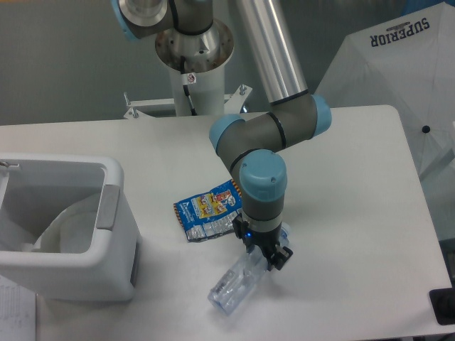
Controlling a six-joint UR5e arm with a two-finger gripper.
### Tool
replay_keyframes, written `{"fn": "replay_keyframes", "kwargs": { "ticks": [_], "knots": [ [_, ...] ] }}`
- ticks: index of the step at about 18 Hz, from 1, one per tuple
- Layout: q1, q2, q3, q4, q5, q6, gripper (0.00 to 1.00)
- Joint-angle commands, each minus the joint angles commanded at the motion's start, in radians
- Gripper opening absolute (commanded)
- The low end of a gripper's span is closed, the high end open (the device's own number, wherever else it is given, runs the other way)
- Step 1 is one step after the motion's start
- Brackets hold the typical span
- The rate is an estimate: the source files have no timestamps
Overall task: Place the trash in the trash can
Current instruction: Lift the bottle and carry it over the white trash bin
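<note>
while the jaws pinch its upper-right end, bottle slants lower-left.

The crushed clear bottle is held on its side just above the white counter, slanted, its base toward the near edge and its neck end up under my claw, which closes on that upper end. Just beside it, toward the back, the snack wrapper lies flat and crinkled, blue with yellow and red print, one corner hidden behind my wrist. The trash can stands upright well apart at the counter's left, a big white bin, open-topped, a grey handle on its near-right rim.
</note>
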Motion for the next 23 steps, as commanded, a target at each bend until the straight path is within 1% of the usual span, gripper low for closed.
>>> {"fn": "replay_keyframes", "kwargs": {
  "ticks": [2,4,6,8,12,14,16,19,23],
  "knots": [
    [0.005,0.032,0.040,0.002,-0.109,-0.112,0.63],
    [0.006,0.057,0.069,0.002,-0.199,-0.171,0.63],
    [0.005,0.100,0.086,0.003,-0.258,-0.210,0.63],
    [0.002,0.141,0.103,0.002,-0.313,-0.279,0.63],
    [-0.005,0.224,0.108,0.002,-0.393,-0.384,0.63],
    [-0.023,0.270,0.109,0.002,-0.407,-0.466,0.63],
    [-0.060,0.302,0.103,0.002,-0.407,-0.533,0.63],
    [-0.119,0.325,0.098,0.002,-0.407,-0.609,0.63],
    [-0.158,0.350,0.104,0.002,-0.404,-0.642,0.63]
  ]
}}
